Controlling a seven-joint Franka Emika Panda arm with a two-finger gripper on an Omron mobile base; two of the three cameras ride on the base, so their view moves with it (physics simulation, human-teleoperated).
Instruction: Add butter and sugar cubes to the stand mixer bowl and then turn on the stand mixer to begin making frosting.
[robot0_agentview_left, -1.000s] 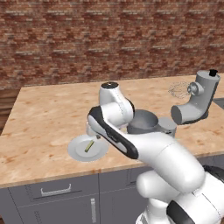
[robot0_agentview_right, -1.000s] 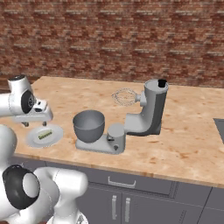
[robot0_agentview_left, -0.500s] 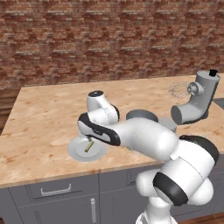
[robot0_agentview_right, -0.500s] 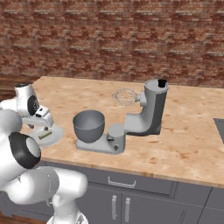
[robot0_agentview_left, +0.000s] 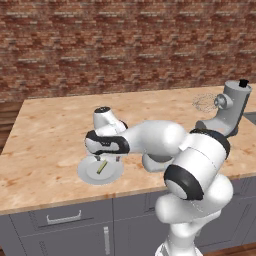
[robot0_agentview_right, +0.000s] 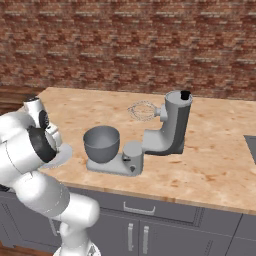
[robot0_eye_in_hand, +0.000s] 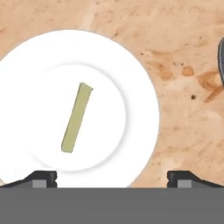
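The butter (robot0_eye_in_hand: 77, 118), a thin olive-yellow stick, lies on a white plate (robot0_eye_in_hand: 135, 78). My gripper (robot0_eye_in_hand: 113, 178) hangs open just above the plate, and the stick lies toward its left fingertip (robot0_eye_in_hand: 43, 177). From the left base, the gripper (robot0_agentview_left: 106, 159) points down over the butter (robot0_agentview_left: 101, 166) on the plate (robot0_agentview_left: 88, 174). The grey stand mixer bowl (robot0_agentview_right: 101, 143) sits on the stand mixer's (robot0_agentview_right: 170, 129) flat base, to the right of the plate (robot0_agentview_right: 63, 154). The whisk (robot0_agentview_right: 141, 111) sticks out from the raised head. The sugar cubes are out of view.
The stand mixer (robot0_agentview_left: 228, 111) stands at the counter's right end, its whisk (robot0_agentview_left: 204, 102) in the air. A brick wall backs the wooden counter (robot0_agentview_left: 45, 130). Grey cabinet drawers (robot0_agentview_left: 62, 218) run below the front edge. A dark curved edge (robot0_eye_in_hand: 220, 57) shows right of the plate.
The arm has swung down and left, bringing the open hand low over the plate with the butter. Nothing on the counter has moved.
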